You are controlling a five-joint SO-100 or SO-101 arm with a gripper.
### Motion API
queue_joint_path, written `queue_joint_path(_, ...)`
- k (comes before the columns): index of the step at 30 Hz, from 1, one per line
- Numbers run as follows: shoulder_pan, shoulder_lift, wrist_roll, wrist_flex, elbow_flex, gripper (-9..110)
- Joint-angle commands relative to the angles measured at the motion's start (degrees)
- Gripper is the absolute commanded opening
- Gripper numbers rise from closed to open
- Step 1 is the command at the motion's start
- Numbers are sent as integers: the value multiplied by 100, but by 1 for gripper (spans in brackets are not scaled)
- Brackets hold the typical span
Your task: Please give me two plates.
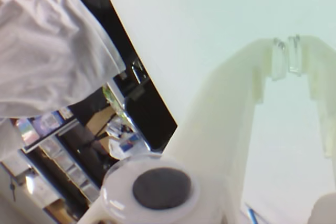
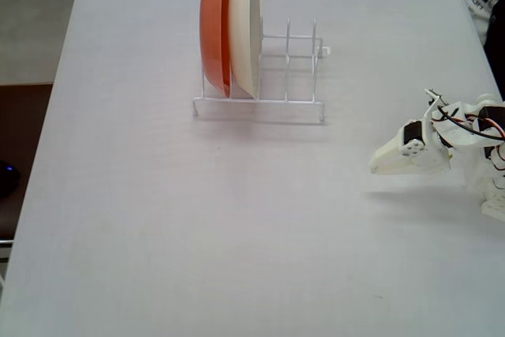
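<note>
The two plates are out of view in the wrist view only. My white gripper (image 2: 379, 166) rests low over the table at the right side of the fixed view, pointing left, far from the rack. In the wrist view the gripper (image 1: 286, 59) is shut. Its clear fingertips (image 1: 278, 60) nearly touch, with nothing between them and only bare white tabletop beyond.
A white wire rack (image 2: 260, 102) stands at the back middle of the table. An orange dish (image 2: 215, 25) and a cream-white dish (image 2: 246, 25) stand upright in its left slots. A person in a white shirt (image 1: 47, 40) is beyond the table edge (image 1: 142, 72).
</note>
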Motion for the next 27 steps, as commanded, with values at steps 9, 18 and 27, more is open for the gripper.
queue_joint_path(9, 62, 141, 202, 18, -18, 0)
queue_joint_path(18, 62, 141, 167, 26, -18, 0)
queue_joint_path(27, 62, 141, 149, 26, -18, 0)
